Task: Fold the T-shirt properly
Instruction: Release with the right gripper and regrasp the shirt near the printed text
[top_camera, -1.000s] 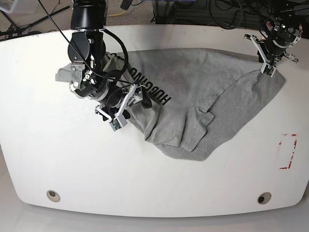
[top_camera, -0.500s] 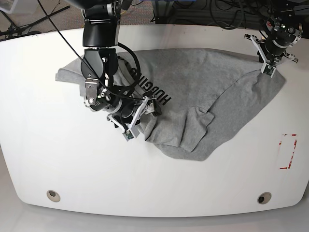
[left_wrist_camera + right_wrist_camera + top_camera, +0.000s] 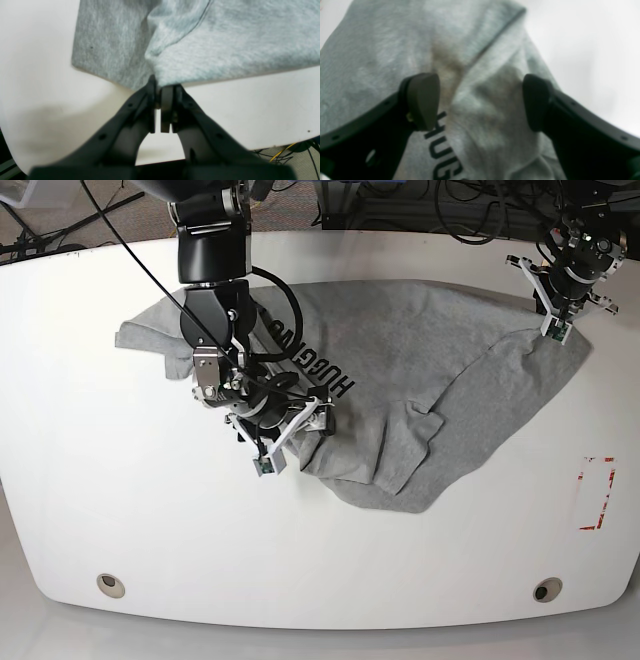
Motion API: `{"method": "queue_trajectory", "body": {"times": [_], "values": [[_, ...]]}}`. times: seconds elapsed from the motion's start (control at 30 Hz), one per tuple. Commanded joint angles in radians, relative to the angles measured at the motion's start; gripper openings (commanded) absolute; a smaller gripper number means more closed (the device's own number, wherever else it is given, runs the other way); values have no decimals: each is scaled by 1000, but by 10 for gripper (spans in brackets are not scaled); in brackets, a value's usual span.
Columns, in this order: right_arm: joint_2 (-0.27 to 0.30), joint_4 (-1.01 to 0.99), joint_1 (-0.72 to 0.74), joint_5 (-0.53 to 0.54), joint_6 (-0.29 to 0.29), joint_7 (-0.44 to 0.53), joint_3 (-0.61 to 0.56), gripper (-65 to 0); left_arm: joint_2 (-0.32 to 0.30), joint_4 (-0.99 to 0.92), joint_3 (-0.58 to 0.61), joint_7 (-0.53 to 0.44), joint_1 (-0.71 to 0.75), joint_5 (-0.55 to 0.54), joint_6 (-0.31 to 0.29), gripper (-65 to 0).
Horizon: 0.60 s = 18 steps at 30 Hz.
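Observation:
The light grey T-shirt (image 3: 400, 360) lies rumpled across the white table (image 3: 120, 510), with its black lettering (image 3: 315, 365) running diagonally. My left gripper (image 3: 553, 328) sits at the shirt's far right corner. In the left wrist view that left gripper (image 3: 160, 86) is shut on the T-shirt (image 3: 200, 50) at its edge. My right gripper (image 3: 295, 435) hovers over the shirt's near left folds. In the right wrist view the right gripper (image 3: 478, 100) stands open, its fingers (image 3: 422, 100) spread above bunched T-shirt (image 3: 482, 125) cloth beside the lettering (image 3: 442, 150).
A red-outlined rectangle (image 3: 597, 493) is marked on the table at the right. Two round grommets (image 3: 107, 584) (image 3: 546, 589) sit near the front edge. Cables and dark equipment crowd the floor behind the table's far edge.
My right arm has moved down toward the shirt, and slightly forward and to my left. The left gripper has stayed put, still clamped on the corner.

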Motion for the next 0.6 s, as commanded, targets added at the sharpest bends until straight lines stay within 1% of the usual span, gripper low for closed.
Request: {"method": "queue_trajectory", "body": {"times": [0.0,0.13,0.23,0.27,0.33,0.37,0.43,0.57], "values": [[2,9,25,-25,-6,30,-28,-162,-11,16,-6,-14,1,-4,2,-650],[-1,9,9,-88,-6,78,-53,-162,-11,15,-4,-14,1,-4,2,-650],[-3,2,3,-100,-9,98,-51,-165,-9,15,-4,-14,1,-4,2,-650],[-3,-3,3,-100,-15,104,-51,-174,-9,15,-4,-14,1,-4,2,-650],[-3,-15,3,-96,-40,110,-54,-225,-9,15,-4,-14,-1,-4,2,-650],[-3,-17,3,-96,-45,112,-54,-252,-9,15,-4,-14,-2,-4,2,-650],[-3,-17,3,-100,-46,113,-56,-285,-9,15,-4,-14,-10,-2,2,-650],[-4,-17,0,-102,-48,113,-71,-304,-3,15,-4,-14,-11,-2,2,-650]]}}
